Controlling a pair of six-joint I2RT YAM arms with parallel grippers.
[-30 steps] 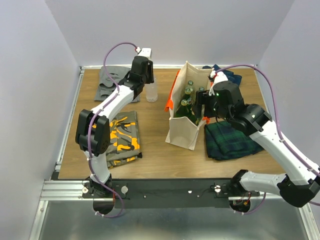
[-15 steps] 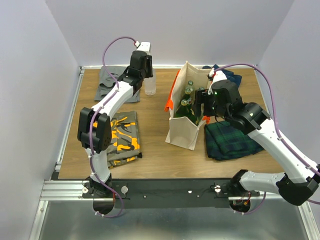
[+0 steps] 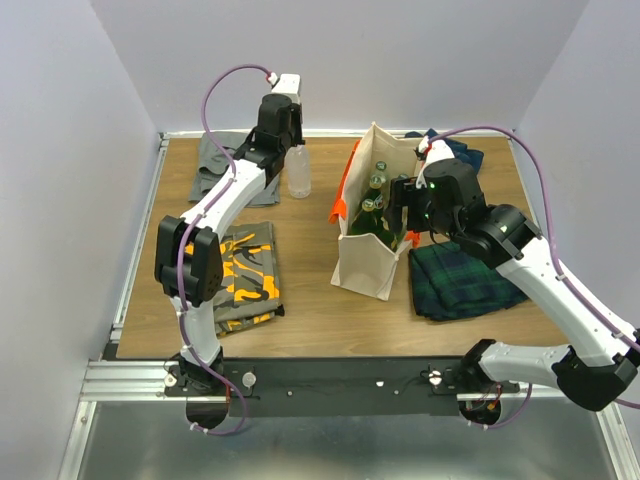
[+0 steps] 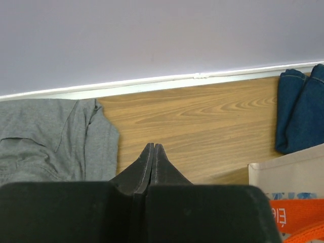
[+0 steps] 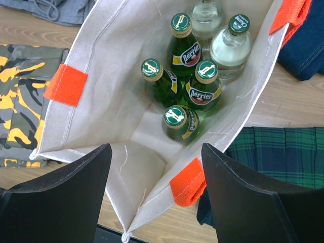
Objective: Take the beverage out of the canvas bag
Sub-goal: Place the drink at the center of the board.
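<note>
The cream canvas bag [image 3: 365, 262] with orange handles stands open mid-table. In the right wrist view, the bag [image 5: 116, 76] holds several green Perrier bottles [image 5: 179, 121] and two clear bottles [image 5: 230, 45]. My right gripper [image 5: 157, 192] is open and empty, hovering above the bag's near corner; it shows in the top view [image 3: 400, 215] at the bag's right rim. A clear bottle [image 3: 298, 175] stands upright on the table left of the bag. My left gripper [image 4: 153, 148] is shut and empty, raised above that bottle [image 3: 283, 148]. A corner of the bag [image 4: 283, 174] shows at the left wrist view's lower right.
A camouflage cloth [image 3: 245, 275] lies front left and a grey cloth [image 3: 220, 165] back left. A dark green plaid cloth [image 3: 465, 280] lies right of the bag, with blue jeans [image 3: 455, 150] behind it. The back wall rail [image 4: 202, 77] is close behind the left gripper.
My left gripper has drawn up and back from the clear bottle, which now stands alone on the table. The right arm has barely moved.
</note>
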